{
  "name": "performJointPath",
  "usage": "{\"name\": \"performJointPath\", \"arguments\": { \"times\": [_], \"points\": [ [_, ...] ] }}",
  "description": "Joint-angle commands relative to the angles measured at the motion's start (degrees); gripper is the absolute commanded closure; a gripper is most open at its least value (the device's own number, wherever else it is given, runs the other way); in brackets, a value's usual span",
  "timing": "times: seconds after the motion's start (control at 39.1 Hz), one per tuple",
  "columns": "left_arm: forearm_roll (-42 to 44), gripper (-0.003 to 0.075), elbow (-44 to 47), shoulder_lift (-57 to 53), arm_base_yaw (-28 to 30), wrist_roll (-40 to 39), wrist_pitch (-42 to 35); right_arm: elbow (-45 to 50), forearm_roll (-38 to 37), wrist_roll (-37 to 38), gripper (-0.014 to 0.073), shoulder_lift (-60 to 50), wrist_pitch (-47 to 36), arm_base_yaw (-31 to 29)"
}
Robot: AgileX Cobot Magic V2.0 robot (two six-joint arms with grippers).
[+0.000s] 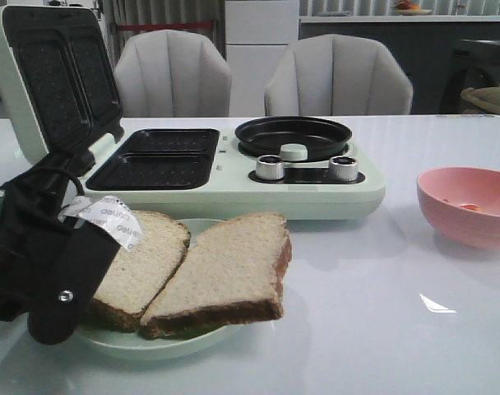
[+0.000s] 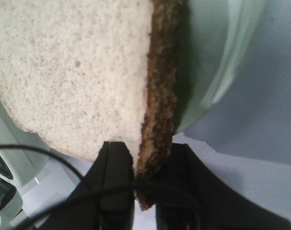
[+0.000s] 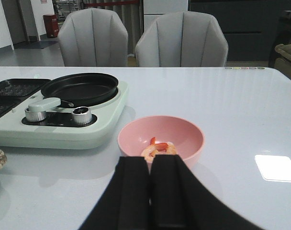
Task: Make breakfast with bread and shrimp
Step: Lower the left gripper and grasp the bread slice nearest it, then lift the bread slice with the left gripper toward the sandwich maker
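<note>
Tan bread point(image 1: 225, 267), lower left on plate point(image 1: 151, 344): soft, light, tears easily; hold by crust. Left tool point(image 2: 145, 191) pinches one slice's crust edge. Right tool point(image 3: 151, 191) apparently closed, empty.

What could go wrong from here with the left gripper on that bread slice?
1. The left gripper pinches the bread slice only at its crust edge, so soft bread may tear or slip when lifted.
2. The second slice overlaps the same plate and could be dragged off.
3. The open waffle lid stands close above the left arm; a lift might clip it.
</note>
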Motion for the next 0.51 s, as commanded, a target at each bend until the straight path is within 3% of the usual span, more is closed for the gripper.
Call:
{"name": "performJointPath", "arguments": {
  "times": [0.0,0.49],
  "points": [
    [0.35,0.0603,-0.66,-0.92,0.04,-0.77,1.53,-0.92,-0.09,-0.66,0.0459,-1.15,-4.94,-0.20],
    [0.10,0.0603,-0.66,-7.62,-0.25,-5.03,2.52,-0.92,-0.09,-0.66,0.0459,-1.15,-4.94,-0.20]
  ]
}}
